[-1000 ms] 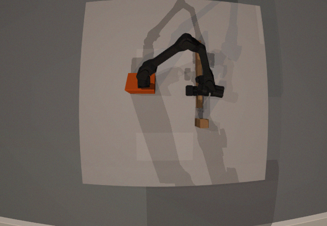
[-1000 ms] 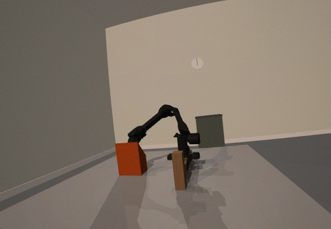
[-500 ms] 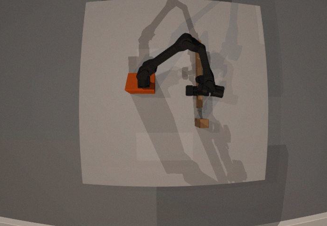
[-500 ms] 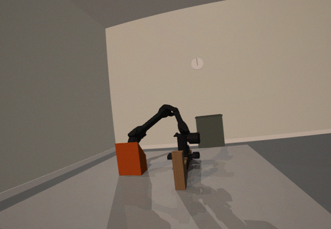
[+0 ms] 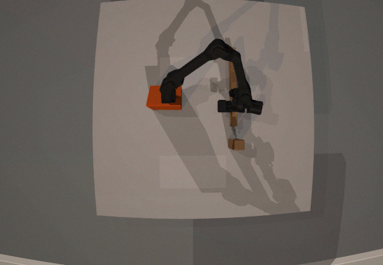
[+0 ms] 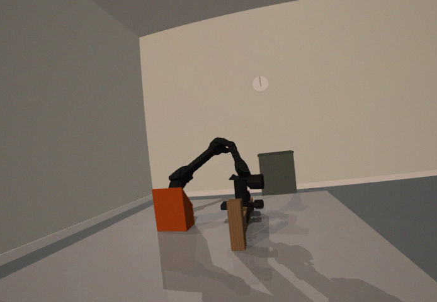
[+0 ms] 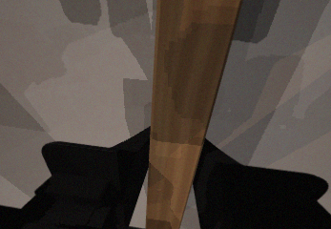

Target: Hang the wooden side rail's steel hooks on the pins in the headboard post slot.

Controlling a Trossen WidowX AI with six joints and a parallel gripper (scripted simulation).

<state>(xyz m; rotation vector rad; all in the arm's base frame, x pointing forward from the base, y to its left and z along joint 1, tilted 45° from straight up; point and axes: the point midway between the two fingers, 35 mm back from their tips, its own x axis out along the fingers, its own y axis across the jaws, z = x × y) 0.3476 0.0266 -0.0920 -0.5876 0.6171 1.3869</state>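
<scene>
Gripping the rail [image 5: 233, 120] [image 7: 187, 72], the hand [image 5: 240, 106] [image 6: 242, 204] [image 7: 173, 129] should ease its hooks [image 5: 234, 132] squarely toward six o'clock, into the post [image 5: 239, 144] [image 6: 236, 224].

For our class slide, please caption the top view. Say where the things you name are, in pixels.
A black robot arm [image 5: 197, 62] grips a long wooden rail [image 5: 232, 74], its near end short of a wooden post [image 5: 238, 144].
</scene>
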